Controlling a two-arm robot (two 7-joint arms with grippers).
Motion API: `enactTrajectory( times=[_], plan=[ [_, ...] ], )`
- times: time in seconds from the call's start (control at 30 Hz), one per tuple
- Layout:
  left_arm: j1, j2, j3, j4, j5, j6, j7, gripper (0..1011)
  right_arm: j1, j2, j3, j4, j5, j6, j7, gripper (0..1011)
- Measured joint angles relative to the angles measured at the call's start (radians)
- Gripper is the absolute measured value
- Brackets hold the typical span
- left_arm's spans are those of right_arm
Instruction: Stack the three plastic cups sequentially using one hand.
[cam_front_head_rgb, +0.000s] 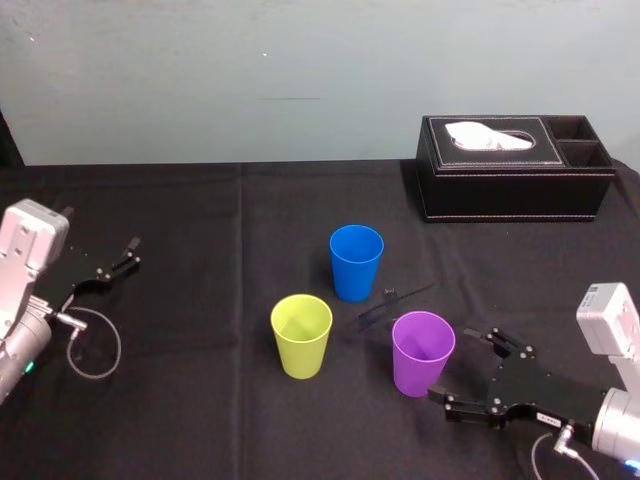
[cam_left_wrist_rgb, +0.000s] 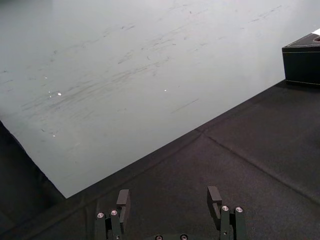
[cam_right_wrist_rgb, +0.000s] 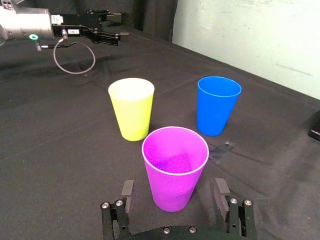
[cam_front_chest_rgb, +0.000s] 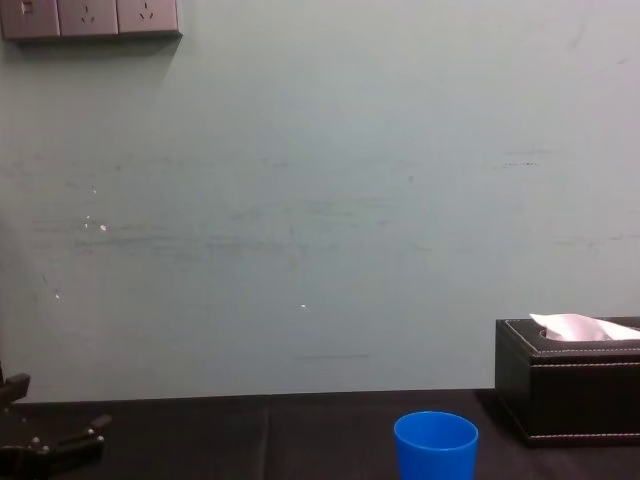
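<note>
A black cloth (cam_front_head_rgb: 200, 420) covers the table under a pale wall (cam_front_head_rgb: 300, 80). At the left the left gripper (cam_front_head_rgb: 132, 253) sits parked, jaws apart, well away from the cups. The yellow-green cup (cam_front_head_rgb: 301, 335), the blue cup (cam_front_head_rgb: 356, 262) behind it and the purple cup (cam_front_head_rgb: 422, 352) all stand upright and separate, so nothing is stacked yet. At the right the right gripper (cam_front_head_rgb: 456, 364) holds its jaws spread just short of the purple cup without clamping it, which I judge to be the first pick, and a tissue box (cam_front_head_rgb: 510, 170) stands at the back.
</note>
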Motion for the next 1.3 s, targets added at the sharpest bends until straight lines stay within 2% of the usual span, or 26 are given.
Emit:
enactTrajectory(
  times=[1.0,1.3],
  plan=[
    [0.000,0.000,0.000,0.000,0.000,0.000,0.000,1010,0.093,-0.049,-0.069,0.045,0.000,0.034,0.004,1004],
    [0.000,0.000,0.000,0.000,0.000,0.000,0.000,1010,0.114,-0.069,-0.083,0.063,-0.018,0.047,-0.023,1004]
  ],
)
